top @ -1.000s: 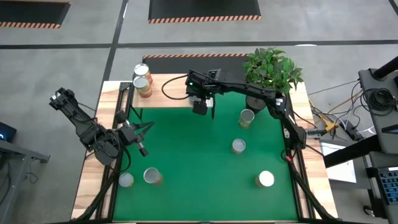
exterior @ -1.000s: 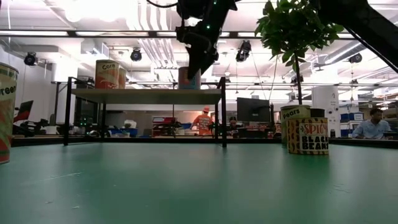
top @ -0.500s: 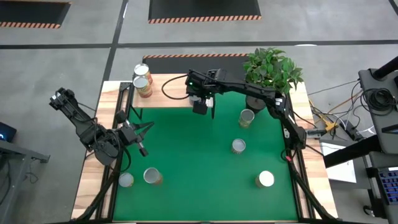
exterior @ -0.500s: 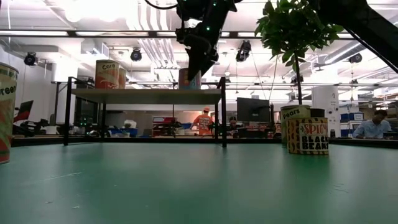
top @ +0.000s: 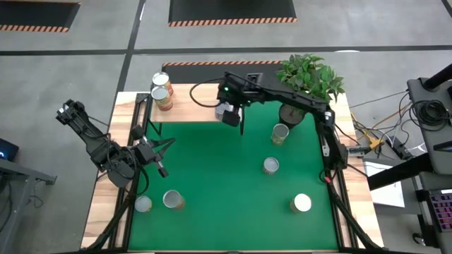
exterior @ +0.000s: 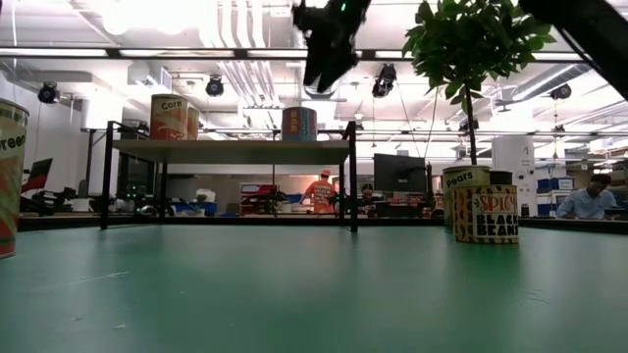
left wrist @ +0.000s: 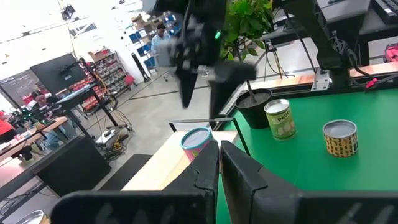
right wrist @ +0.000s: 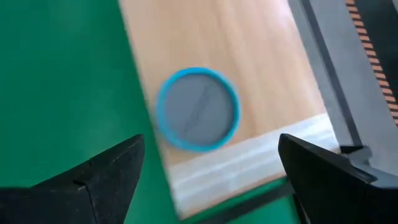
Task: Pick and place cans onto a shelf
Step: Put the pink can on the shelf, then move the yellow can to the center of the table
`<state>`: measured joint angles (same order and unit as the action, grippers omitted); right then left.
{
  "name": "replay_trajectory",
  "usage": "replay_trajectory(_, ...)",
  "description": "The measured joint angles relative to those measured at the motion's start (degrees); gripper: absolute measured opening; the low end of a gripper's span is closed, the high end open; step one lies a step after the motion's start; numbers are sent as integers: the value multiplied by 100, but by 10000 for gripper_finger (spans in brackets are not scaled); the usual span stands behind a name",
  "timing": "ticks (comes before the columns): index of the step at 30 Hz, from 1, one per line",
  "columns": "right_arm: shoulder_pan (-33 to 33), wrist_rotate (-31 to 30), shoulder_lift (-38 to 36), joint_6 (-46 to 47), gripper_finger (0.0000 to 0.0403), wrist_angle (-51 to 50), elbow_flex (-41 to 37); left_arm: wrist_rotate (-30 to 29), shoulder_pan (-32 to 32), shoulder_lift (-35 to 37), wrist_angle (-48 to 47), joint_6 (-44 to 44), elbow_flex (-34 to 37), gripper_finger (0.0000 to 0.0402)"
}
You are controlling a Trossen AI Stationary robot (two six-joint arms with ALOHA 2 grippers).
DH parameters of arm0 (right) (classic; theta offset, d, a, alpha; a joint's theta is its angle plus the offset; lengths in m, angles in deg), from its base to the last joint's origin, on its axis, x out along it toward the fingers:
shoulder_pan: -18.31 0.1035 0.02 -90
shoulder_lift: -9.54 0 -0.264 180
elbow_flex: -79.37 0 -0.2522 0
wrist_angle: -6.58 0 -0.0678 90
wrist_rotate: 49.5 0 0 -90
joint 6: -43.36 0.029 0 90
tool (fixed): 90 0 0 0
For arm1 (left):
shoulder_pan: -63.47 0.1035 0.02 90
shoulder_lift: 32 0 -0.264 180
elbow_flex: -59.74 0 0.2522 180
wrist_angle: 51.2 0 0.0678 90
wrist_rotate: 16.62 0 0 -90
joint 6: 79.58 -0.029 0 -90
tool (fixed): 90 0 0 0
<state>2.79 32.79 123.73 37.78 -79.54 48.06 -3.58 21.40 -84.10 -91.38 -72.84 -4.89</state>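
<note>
A blue-rimmed can (right wrist: pixel 198 109) stands upright near one end of the shelf (exterior: pixel 231 151), a light wood plank on thin black legs at the table's far edge. The right gripper (exterior: pixel 329 44) hangs directly above the can, apart from it, jaws spread wide and empty; from its wrist the can's round top shows between the two fingers (right wrist: pixel 102 177). The left gripper (top: pixel 157 156) is held high at the left side of the green mat (top: pixel 226 183), clenched on nothing.
</note>
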Motion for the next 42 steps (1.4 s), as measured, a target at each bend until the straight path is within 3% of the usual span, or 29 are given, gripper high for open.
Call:
replay_trajectory(13, 1809, 11, -428, 1302, 328, -1181, -96, 93, 0, -55, 15, 22, 2, 0)
replay_trajectory(18, 2549, -529, -432, 1605, 333, -1159, -591, 281, 2, -57, 29, 24, 2, 0)
replay_trajectory(27, 3135, -1600, -931, 2832, 334, -1080, -2816, 301, -1, -57, 49, 42, 2, 0)
replay_trajectory(36, 3138, -1635, -2480, 3266, 331, 379, -5818, 303, 0, -55, 73, 42, 2, 0)
replay_trajectory(42, 3140, -1593, -3663, 3572, 329, 1575, -7280, 303, 0, -55, 75, 45, 2, 0)
